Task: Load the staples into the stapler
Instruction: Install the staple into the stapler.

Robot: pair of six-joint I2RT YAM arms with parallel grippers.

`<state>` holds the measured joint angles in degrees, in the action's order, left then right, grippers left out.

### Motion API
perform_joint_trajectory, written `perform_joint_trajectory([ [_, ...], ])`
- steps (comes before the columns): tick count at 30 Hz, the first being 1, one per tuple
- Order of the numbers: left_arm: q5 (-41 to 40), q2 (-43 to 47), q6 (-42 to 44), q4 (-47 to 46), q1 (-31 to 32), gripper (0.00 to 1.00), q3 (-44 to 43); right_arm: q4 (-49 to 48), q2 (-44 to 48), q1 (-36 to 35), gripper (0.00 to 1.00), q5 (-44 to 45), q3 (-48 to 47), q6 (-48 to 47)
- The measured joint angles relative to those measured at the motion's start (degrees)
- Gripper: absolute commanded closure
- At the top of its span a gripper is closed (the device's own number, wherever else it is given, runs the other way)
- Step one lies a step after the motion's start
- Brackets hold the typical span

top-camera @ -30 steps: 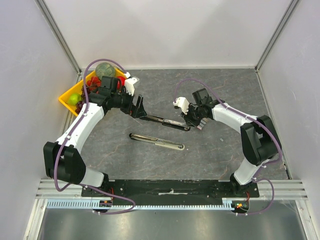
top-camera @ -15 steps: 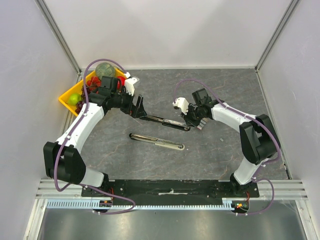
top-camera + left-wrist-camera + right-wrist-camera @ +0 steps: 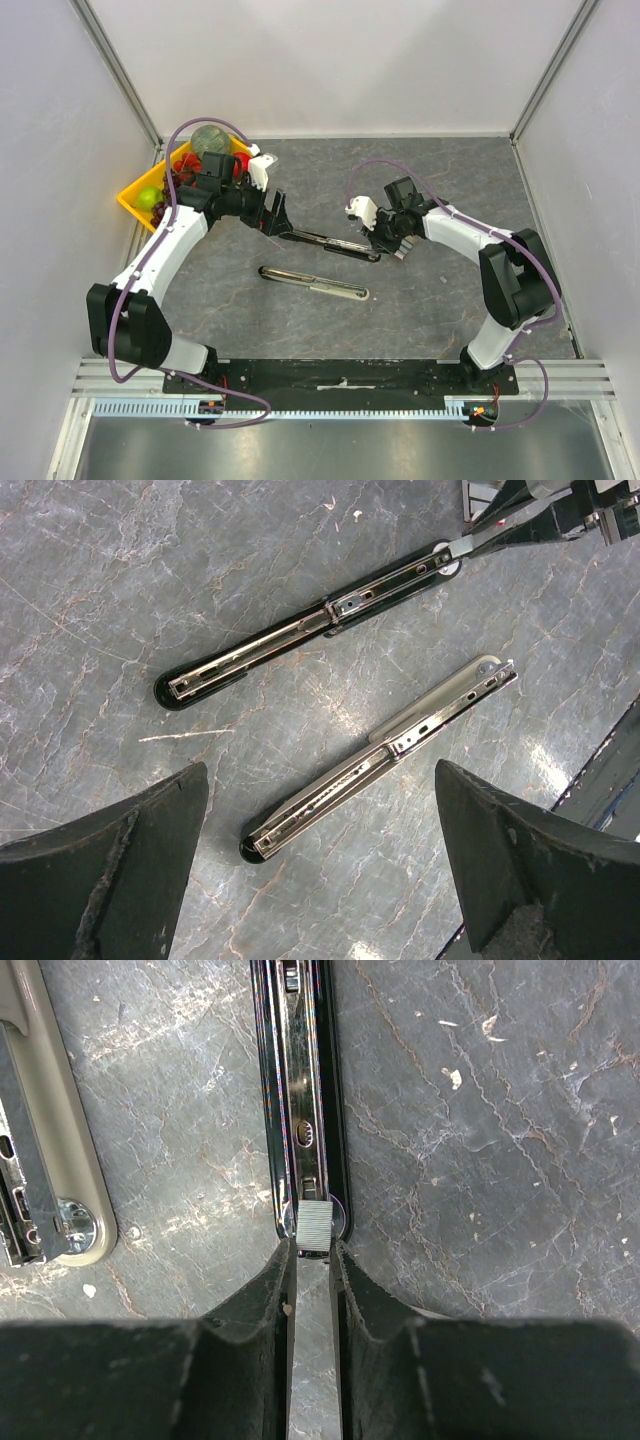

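A black stapler point(image 3: 330, 243) lies opened flat at mid-table, its metal channel facing up point(image 3: 300, 1090). My right gripper point(image 3: 385, 243) is shut on a short grey strip of staples point(image 3: 313, 1228) and holds it at the right end of that channel. A second, beige stapler point(image 3: 313, 282) lies opened flat nearer me and also shows in the left wrist view point(image 3: 390, 745). My left gripper point(image 3: 277, 215) hovers above the black stapler's left end point(image 3: 200, 680), jaws wide open and empty. The staple box is out of view.
A yellow bin point(image 3: 135, 195) holding a green ball and small toys stands at the far left corner, behind the left arm. White walls enclose the table on three sides.
My right gripper has stayed still at the black stapler's end. The left arm and both staplers have not moved.
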<state>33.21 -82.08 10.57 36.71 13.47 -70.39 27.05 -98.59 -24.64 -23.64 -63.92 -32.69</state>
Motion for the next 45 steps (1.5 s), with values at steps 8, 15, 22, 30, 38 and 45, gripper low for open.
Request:
perform_joint_trajectory([
  [8, 0.02, 0.00, 0.00, 0.00, 0.00, 0.00, 0.00, 0.09, 0.44, 0.00, 0.76, -0.02, 0.00, -0.55],
  [15, 0.07, -0.02, 0.00, 0.00, 0.00, 0.00, 0.00, 0.83, 0.70, 0.00, 0.76, 0.04, 0.00, -1.40],
  [22, 0.09, -0.02, 0.00, 0.02, -0.02, 0.00, 0.00, 1.40, 0.70, 0.00, 0.76, 0.09, 0.00, -1.77],
  [30, 0.09, -0.04, 0.00, 0.00, -0.02, 0.00, 0.00, 1.53, 0.66, 0.00, 0.76, 0.66, 0.00, -1.86],
  [38, 0.09, -0.04, 0.00, 0.02, -0.02, 0.00, 0.00, 1.60, 0.24, 0.00, 0.76, 0.96, 0.00, -1.86],
  [45, 0.13, -0.04, 0.00, 0.02, -0.24, 0.00, 0.00, 1.60, 0.07, 0.00, 0.73, 1.03, -0.02, -1.84],
])
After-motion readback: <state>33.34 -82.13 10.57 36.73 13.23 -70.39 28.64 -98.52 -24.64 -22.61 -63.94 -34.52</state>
